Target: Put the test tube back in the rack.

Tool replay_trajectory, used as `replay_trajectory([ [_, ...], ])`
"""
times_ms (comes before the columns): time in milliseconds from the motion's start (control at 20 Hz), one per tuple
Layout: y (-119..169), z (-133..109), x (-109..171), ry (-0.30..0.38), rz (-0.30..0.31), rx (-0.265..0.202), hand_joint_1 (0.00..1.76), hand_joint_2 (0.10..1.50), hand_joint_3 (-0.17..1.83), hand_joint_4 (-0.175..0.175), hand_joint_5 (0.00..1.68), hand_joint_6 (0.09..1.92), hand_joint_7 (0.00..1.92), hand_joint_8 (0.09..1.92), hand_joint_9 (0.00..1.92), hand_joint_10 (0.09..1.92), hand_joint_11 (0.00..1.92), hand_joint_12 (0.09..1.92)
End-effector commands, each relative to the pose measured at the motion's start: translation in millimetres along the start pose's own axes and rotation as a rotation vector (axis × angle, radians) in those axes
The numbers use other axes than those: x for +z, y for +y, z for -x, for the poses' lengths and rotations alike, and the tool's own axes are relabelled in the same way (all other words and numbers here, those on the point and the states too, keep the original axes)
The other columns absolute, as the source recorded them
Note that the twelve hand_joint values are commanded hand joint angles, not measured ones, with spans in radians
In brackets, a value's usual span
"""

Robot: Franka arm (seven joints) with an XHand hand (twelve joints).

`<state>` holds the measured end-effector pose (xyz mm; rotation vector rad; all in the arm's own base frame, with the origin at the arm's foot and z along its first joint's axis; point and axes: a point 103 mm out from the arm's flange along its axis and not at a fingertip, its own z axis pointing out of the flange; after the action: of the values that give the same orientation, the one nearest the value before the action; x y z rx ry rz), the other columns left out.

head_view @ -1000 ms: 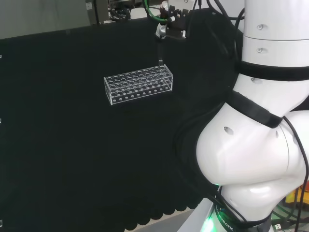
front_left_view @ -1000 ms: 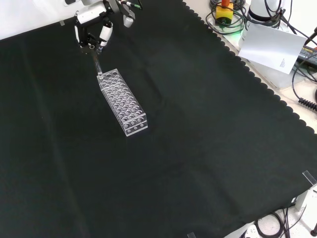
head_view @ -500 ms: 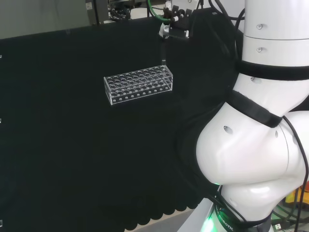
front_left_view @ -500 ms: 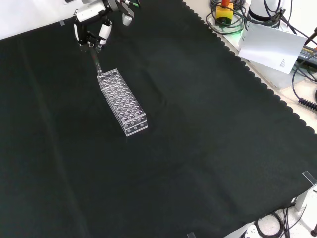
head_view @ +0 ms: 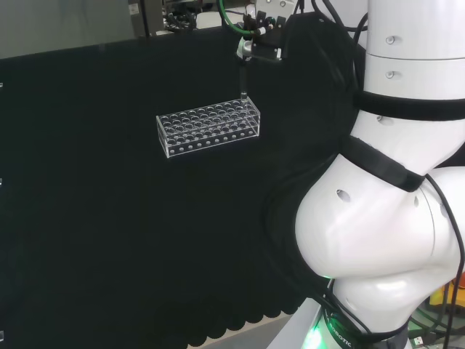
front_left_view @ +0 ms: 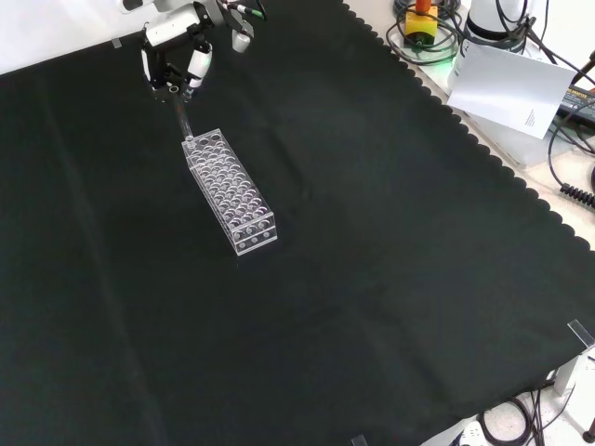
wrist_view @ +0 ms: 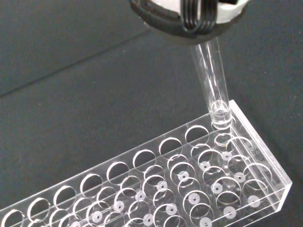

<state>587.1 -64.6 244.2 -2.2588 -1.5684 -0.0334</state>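
A clear plastic rack (head_view: 208,129) (front_left_view: 230,190) (wrist_view: 189,179) with several rows of round holes lies on the black cloth. My hand (head_view: 261,40) (front_left_view: 177,58) (wrist_view: 189,19) hangs over the rack's right end in the head view, its far end in the front view. Its fingers are shut on the top of a clear test tube (head_view: 243,83) (front_left_view: 182,119) (wrist_view: 212,80). The tube hangs almost upright, slightly tilted. In the wrist view its rounded bottom sits at a hole in the rack's end corner.
The arm's white links (head_view: 392,182) stand at the head view's right. Past the cloth's scalloped edge in the front view lie cables and a white sheet (front_left_view: 509,85). Wide black cloth (front_left_view: 390,279) spreads on the rack's other sides.
The hand has barely moved with the tube; the tube's bottom still sits at the rack's end hole. The rack stays put.
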Motion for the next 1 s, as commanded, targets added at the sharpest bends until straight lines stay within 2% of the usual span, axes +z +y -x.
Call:
replay_trajectory([
  [50, -1, -7, 1, 0.001, -0.001, 0.005, 1.41, 1.0, 0.0, -0.175, 1.25, 0.22, 1.25, 0.91, 1.17, 0.68, 1.08, 1.07],
  [400, -1, -10, 8, 0.006, -0.012, 0.011, 1.41, 1.0, 0.0, -0.175, 1.25, 0.22, 1.25, 0.91, 1.17, 0.68, 1.08, 1.07],
  [1000, -2, 3, 16, 0.018, -0.023, 0.034, 1.41, 1.0, 0.0, -0.175, 1.25, 0.22, 1.25, 0.91, 1.17, 0.68, 1.08, 1.07],
])
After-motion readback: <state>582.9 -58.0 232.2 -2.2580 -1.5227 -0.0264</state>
